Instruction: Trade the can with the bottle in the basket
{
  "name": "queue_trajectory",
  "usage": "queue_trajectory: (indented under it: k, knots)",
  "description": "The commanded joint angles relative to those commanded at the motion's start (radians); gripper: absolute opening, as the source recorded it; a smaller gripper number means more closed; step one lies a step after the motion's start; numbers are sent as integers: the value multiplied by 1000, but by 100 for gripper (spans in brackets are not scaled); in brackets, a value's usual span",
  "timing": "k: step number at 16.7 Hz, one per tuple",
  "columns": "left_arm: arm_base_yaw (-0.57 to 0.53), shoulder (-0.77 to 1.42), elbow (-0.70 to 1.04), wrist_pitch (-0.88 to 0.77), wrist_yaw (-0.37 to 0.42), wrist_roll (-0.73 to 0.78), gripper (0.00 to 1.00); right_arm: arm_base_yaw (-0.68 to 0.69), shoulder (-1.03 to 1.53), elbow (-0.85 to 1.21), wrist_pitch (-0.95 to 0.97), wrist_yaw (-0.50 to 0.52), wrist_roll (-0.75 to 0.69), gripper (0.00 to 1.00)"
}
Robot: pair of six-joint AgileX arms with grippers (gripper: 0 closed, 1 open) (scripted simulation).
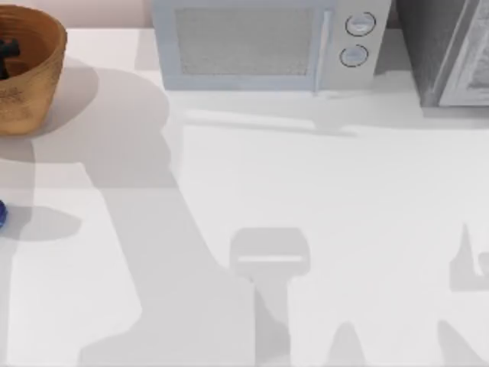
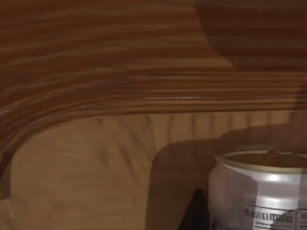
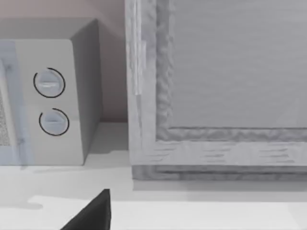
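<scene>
The basket (image 1: 27, 76) sits at the far left corner of the white desk (image 1: 321, 199), cut off by the picture's left edge, and my black left gripper reaches into it. A pale grey microwave (image 1: 267, 42) stands along the back edge at the middle, its two round dials at its right end. To the right of it, a grey framed panel (image 1: 451, 50) fills the back right corner. A small blue object (image 1: 2, 215) peeks in at the left edge, well in front of the basket. Arm shadows fall across the desk's front half.
</scene>
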Motion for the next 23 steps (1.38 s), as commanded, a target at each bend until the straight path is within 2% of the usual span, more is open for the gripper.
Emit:
queue_trajectory:
  k: [2,3,10,14,18,23]
  knots:
    - [0,0,0,0,0,0,2,0,0,0,0,0,0,100]
    - [0,0,0,0,0,0,0,0,0,0,0,0,0,100]
    - [0,0,0,0,0,0,0,0,0,0,0,0,0,100]
    - [-6,-70,-31,6,-1,-12,0,0,0,0,0,0,0,100]
    - [-13,-252,-213,92,-45,-51,0,0,0,0,0,0,0,100]
    - [-50,-705,-623,306,-119,-98,0,0,0,0,0,0,0,100]
